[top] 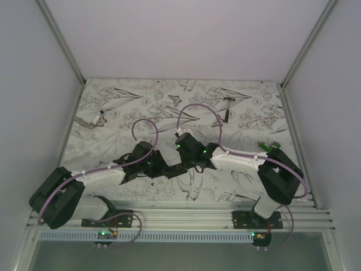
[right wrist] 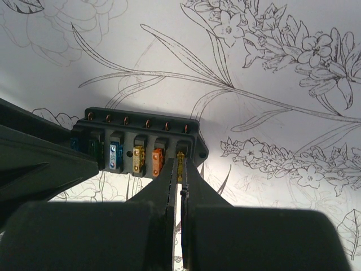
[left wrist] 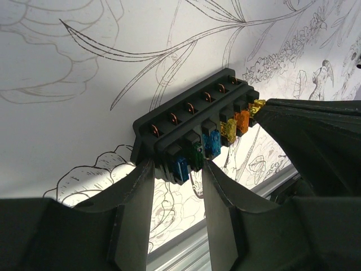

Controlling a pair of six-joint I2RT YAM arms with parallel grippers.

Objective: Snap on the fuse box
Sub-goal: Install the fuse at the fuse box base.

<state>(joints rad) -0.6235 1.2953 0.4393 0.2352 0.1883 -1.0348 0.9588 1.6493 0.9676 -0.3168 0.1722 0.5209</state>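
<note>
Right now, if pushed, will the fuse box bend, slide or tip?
Probably stiff: the fuse box looks like moulded plastic. Likely light, so may shift, though the left gripper holds one end. Low and wide, unlikely to tip.

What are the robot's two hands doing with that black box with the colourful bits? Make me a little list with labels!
Box: black fuse box, above the flower-print table
Inside it: a row of coloured fuses in blue, green, yellow and orange
Left gripper: fingers clamped on one end of the box
Right gripper: pinching the yellow fuse at the other end
Also on the table: a tiny hammer far back, and a green object by the right arm
</note>
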